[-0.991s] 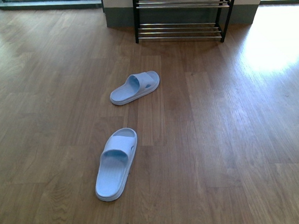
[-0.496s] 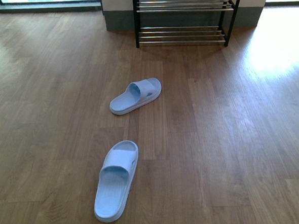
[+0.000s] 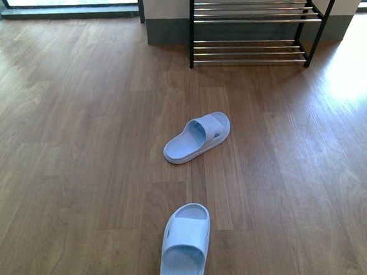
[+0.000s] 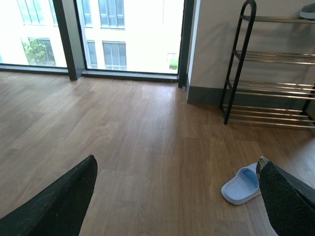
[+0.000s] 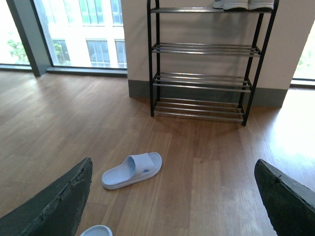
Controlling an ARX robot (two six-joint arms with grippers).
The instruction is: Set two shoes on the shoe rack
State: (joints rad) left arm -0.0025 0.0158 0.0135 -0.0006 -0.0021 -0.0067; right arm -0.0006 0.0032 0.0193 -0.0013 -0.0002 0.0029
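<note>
The two shoes here are pale blue slide sandals on the wood floor. The far slide (image 3: 196, 138) lies angled, mid-floor before the shoe rack (image 3: 251, 21), a black-framed rack with chrome bars against the wall. The near slide (image 3: 184, 246) lies close to me at the front view's bottom edge. The far slide also shows in the left wrist view (image 4: 241, 184) and the right wrist view (image 5: 132, 170). The near slide's toe (image 5: 97, 231) peeks in. My left gripper (image 4: 177, 167) and right gripper (image 5: 174, 167) are open, empty, above the floor.
The rack (image 5: 202, 49) has several tiers; a pair of white-soled shoes (image 5: 236, 5) sits on its top tier, and a grey shoe shows there in the left wrist view (image 4: 307, 11). Tall windows (image 4: 128, 34) stand left of the rack. Bright sunlight falls on the floor at right (image 3: 354, 77).
In the front view both slides and the rack have shifted right and lower. The near slide now runs off the bottom edge. Neither slide has moved on the floor.
</note>
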